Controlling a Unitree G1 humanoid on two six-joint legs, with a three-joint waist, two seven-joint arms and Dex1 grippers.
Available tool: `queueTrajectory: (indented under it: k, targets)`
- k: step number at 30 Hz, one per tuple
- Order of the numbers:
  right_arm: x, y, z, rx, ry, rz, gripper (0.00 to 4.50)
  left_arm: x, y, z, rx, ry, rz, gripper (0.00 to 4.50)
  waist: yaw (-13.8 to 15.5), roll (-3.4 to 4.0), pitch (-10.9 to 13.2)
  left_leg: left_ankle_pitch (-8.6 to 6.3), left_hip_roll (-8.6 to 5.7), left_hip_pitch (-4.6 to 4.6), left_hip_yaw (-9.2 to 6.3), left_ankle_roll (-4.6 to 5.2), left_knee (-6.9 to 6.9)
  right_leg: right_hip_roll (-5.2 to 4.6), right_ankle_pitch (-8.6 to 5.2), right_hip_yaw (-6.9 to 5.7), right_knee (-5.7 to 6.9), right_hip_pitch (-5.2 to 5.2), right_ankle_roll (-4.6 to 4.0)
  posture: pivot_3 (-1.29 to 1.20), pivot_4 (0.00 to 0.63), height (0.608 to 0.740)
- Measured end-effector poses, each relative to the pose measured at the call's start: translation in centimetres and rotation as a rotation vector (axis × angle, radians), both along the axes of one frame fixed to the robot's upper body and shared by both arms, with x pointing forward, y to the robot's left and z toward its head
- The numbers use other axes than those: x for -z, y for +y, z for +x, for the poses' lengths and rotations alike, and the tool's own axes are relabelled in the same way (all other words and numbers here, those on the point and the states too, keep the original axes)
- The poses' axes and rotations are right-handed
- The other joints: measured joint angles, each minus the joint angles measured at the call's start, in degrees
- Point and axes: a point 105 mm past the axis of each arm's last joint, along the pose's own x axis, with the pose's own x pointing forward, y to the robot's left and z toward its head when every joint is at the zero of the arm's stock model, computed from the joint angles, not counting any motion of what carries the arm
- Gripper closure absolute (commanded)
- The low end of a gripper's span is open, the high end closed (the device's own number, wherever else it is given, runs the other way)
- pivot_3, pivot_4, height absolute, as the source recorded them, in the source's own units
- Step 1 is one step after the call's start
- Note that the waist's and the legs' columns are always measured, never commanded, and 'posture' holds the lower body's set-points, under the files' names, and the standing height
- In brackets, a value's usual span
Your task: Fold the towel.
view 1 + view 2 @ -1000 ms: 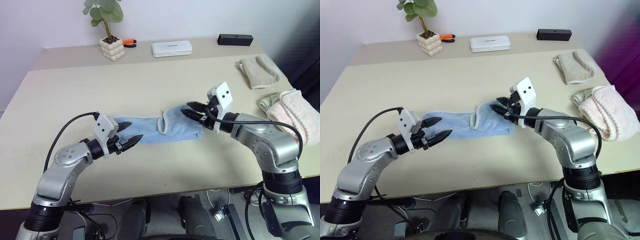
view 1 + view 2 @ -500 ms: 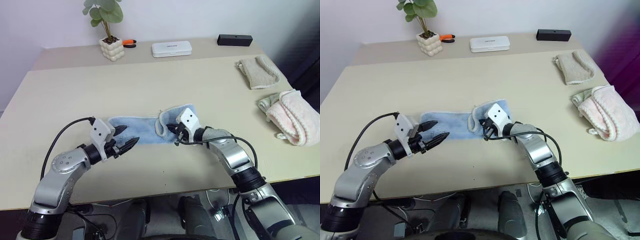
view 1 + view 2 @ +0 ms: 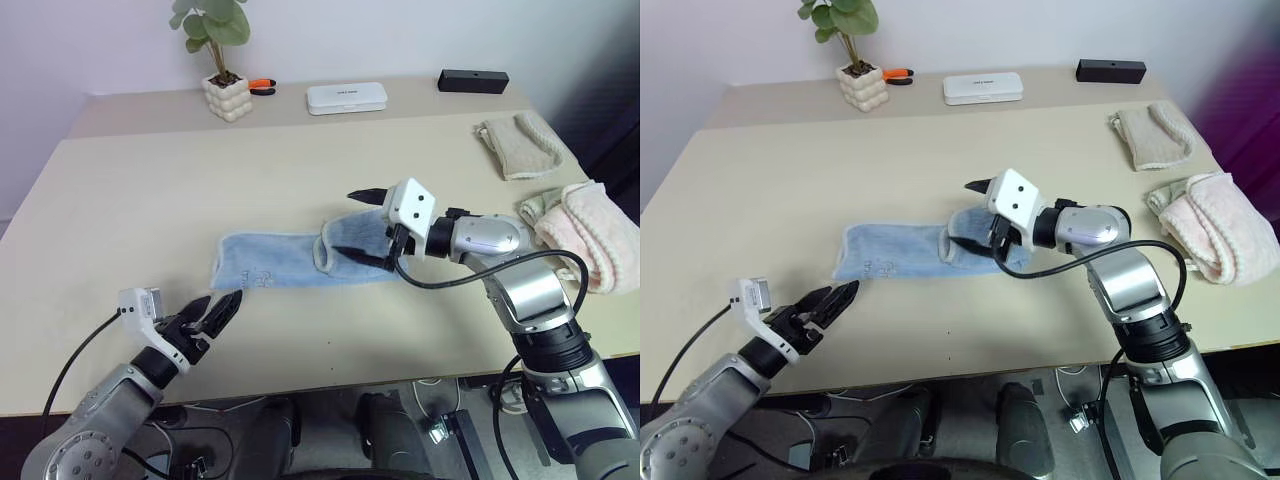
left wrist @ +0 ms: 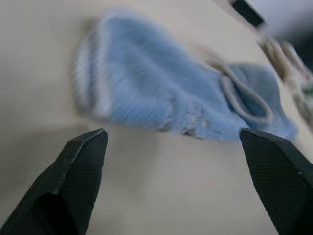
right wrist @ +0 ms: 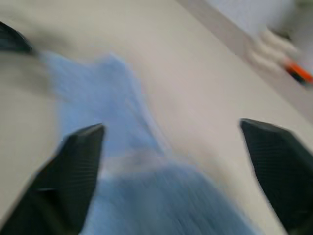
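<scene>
Jaws of both grippers stand wide and empty: left gripper (image 3: 205, 316) near the light blue towel (image 3: 290, 260), right gripper (image 3: 368, 226) above its folded end.

towel (image 3: 300, 260) is lying mid-table (image 3: 150, 190); three other towels (image 3: 560, 190) sitting off right; plant (image 3: 222, 60) and box (image 3: 345, 97) sitting behind

On my worktop (image 3: 120, 180) I count four towels: one light blue towel (image 3: 290, 262), one beige towel (image 3: 517, 145), one pink towel (image 3: 580, 228), one green towel. One potted plant (image 3: 222, 60), one white box (image 3: 346, 97), one black bar (image 3: 472, 80), one orange-handled tool (image 3: 260, 86), and my two hands
</scene>
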Motion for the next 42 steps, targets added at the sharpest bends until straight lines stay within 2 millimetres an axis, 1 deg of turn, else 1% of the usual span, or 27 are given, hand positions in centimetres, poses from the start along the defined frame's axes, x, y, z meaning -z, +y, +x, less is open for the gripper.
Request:
queueTrajectory:
  k: [1,4,6,8,9,11,15,16,17,18,22,24,25,28,29,32,34,35,37,39,41,42]
  targets:
    - [0.2,0.2,-0.3,-0.022,0.001,-0.01,0.11,0.0,0.1,0.1,-0.03,0.016,-0.028,0.0,0.05,-0.01,0.0,0.0,-0.02,0.0,0.0,0.0,0.02,-0.02,-0.03,0.01,-0.01,0.02,-0.06,0.0,0.15,0.74]
    - [1.6,0.4,-1.2,-0.071,0.024,-0.044,0.11,0.4,0.3,1.2,-0.129,0.074,-0.111,0.0,0.74,-0.05,-0.02,0.0,-0.04,0.01,0.01,-0.01,0.04,-0.02,-0.04,0.0,-0.01,0.03,-0.09,0.0,0.15,0.74]
    - [2.4,0.6,-1.6,-0.093,0.033,-0.063,0.11,0.1,0.2,2.3,-0.17,0.097,-0.177,0.0,1.1,-0.03,-0.03,0.03,-0.05,0.01,-0.01,-0.06,0.04,-0.03,-0.02,0.0,0.01,0.03,-0.09,0.0,0.15,0.74]
    - [2.6,0.9,-1.8,-0.107,0.031,-0.062,0.11,-0.1,0.0,3.2,-0.194,0.118,-0.215,0.0,1.09,-0.04,-0.03,0.05,-0.06,0.02,-0.02,-0.09,0.04,-0.02,-0.02,0.01,0.01,0.03,-0.12,0.0,0.15,0.74]
    - [2.6,0.9,-1.8,-0.106,0.029,-0.064,0.04,-0.2,-0.1,3.4,-0.201,0.126,-0.228,0.24,1.05,-0.04,-0.03,0.05,-0.07,0.02,-0.01,-0.09,0.04,-0.02,-0.02,0.01,0.01,0.03,-0.12,0.0,0.15,0.74]
    - [2.6,1.0,-1.9,-0.106,0.024,-0.066,0.0,-0.2,-0.5,4.3,-0.209,0.148,-0.26,0.81,1.2,-0.04,-0.04,0.06,-0.09,0.02,-0.02,-0.1,0.04,-0.02,-0.02,0.0,0.01,0.03,-0.12,0.0,0.15,0.74]
    - [2.4,1.8,-2.6,-0.138,0.003,-0.062,0.0,0.5,-2.2,5.5,-0.171,0.21,-0.313,2.84,1.04,-0.07,-0.03,0.06,-0.12,0.01,0.0,-0.1,0.03,-0.02,0.01,0.01,-0.01,0.03,-0.07,0.0,0.15,0.74]
    - [2.3,1.8,-2.6,-0.136,0.002,-0.06,0.0,0.5,-2.4,5.6,-0.164,0.216,-0.315,3.44,1.02,-0.07,-0.02,0.06,-0.12,0.01,0.0,-0.1,0.02,-0.01,0.01,0.01,-0.01,0.02,-0.07,0.0,0.15,0.74]
    - [2.4,1.8,-2.5,-0.133,0.002,-0.059,0.0,0.5,-2.5,5.7,-0.162,0.217,-0.316,3.88,1.0,-0.07,-0.03,0.06,-0.12,0.01,0.0,-0.1,0.02,-0.01,0.01,0.01,-0.01,0.02,-0.07,0.0,0.15,0.74]
    - [2.4,1.8,-2.6,-0.128,0.004,-0.057,0.0,0.4,-2.6,6.0,-0.16,0.217,-0.323,4.43,1.02,-0.07,-0.03,0.06,-0.13,0.01,0.0,-0.1,0.01,0.01,0.0,0.01,-0.01,0.01,-0.08,0.0,0.15,0.74]
    - [2.3,2.1,-2.9,-0.131,-0.007,-0.055,0.0,-0.4,-2.5,6.7,-0.17,0.184,-0.361,4.43,0.99,-0.07,-0.03,0.06,-0.11,0.01,0.01,-0.11,0.0,0.02,-0.02,0.01,-0.01,0.01,-0.12,0.0,0.15,0.74]
    - [2.3,2.3,-3.1,-0.129,-0.002,-0.049,0.0,-1.0,-1.8,6.8,-0.185,0.147,-0.368,4.43,0.98,-0.07,-0.02,0.06,-0.12,0.01,0.01,-0.11,-0.02,0.03,-0.03,0.01,-0.02,-0.01,-0.14,0.0,0.15,0.74]
    - [2.4,2.4,-3.2,-0.125,0.006,-0.045,0.0,-1.5,-1.0,6.8,-0.202,0.115,-0.362,4.43,0.97,-0.07,-0.02,0.06,-0.11,0.01,0.01,-0.11,-0.03,0.05,-0.04,0.01,-0.01,-0.02,-0.16,0.0,0.15,0.74]
    - [2.9,2.2,-3.3,-0.108,0.028,-0.045,0.0,-3.4,2.6,6.5,-0.273,0.004,-0.301,4.43,0.88,-0.07,-0.02,0.06,-0.1,0.01,0.04,-0.11,-0.06,0.05,-0.05,0.02,-0.01,-0.05,-0.18,0.0,0.15,0.74]
    - [3.0,2.2,-3.3,-0.106,0.032,-0.046,0.0,-3.6,3.4,6.3,-0.288,-0.011,-0.278,4.43,0.9,-0.07,-0.02,0.06,-0.1,0.01,0.04,-0.11,-0.07,0.05,-0.05,0.02,-0.02,-0.05,-0.18,0.0,0.15,0.74]
    - [3.1,2.1,-3.3,-0.101,0.036,-0.049,0.0,-3.8,5.7,5.4,-0.296,-0.039,-0.138,4.43,0.92,-0.08,-0.01,0.06,-0.11,0.01,0.07,-0.11,-0.07,0.05,-0.06,0.02,-0.03,-0.05,-0.19,0.0,0.15,0.74]
    - [3.2,2.0,-3.3,-0.097,0.035,-0.054,0.0,-4.8,6.9,5.3,-0.287,-0.084,-0.051,4.43,1.06,-0.1,0.0,0.06,-0.1,-0.01,0.08,-0.11,-0.07,0.05,-0.07,0.0,-0.03,-0.05,-0.21,0.0,0.15,0.74]
    - [3.2,2.0,-3.3,-0.097,0.034,-0.055,0.0,-5.7,7.3,5.2,-0.268,-0.118,0.007,4.43,1.09,-0.11,0.0,0.06,-0.09,-0.01,0.08,-0.11,-0.06,0.04,-0.07,-0.01,-0.03,-0.03,-0.21,0.0,0.15,0.74]
    - [3.2,2.0,-3.3,-0.096,0.034,-0.055,0.0,-6.6,7.6,5.3,-0.249,-0.159,0.052,4.43,1.0,-0.11,0.0,0.06,-0.07,-0.01,0.09,-0.11,-0.07,0.0,-0.08,0.02,-0.07,-0.03,-0.22,0.0,0.15,0.74]
    - [3.3,1.9,-3.2,-0.092,0.035,-0.058,0.0,-7.5,6.9,5.7,-0.177,-0.204,0.116,4.43,1.04,-0.21,0.05,0.06,-0.1,-0.03,0.12,-0.11,-0.07,0.02,-0.08,-0.01,-0.08,-0.03,-0.21,0.0,0.15,0.74]
    - [3.6,1.7,-2.9,-0.081,0.038,-0.065,0.0,-9.6,5.2,6.5,-0.05,-0.292,0.211,4.43,1.12,-0.25,0.07,0.07,-0.11,-0.06,0.18,-0.13,-0.05,0.02,-0.07,-0.11,-0.07,-0.02,-0.22,0.0,0.15,0.74]
    - [3.7,1.6,-2.8,-0.076,0.039,-0.069,0.0,-10.5,3.9,6.6,0.026,-0.338,0.254,4.43,1.04,-0.25,0.07,0.07,-0.11,-0.06,0.24,-0.13,-0.06,0.02,-0.07,-0.09,-0.09,-0.03,-0.22,0.0,0.15,0.74]
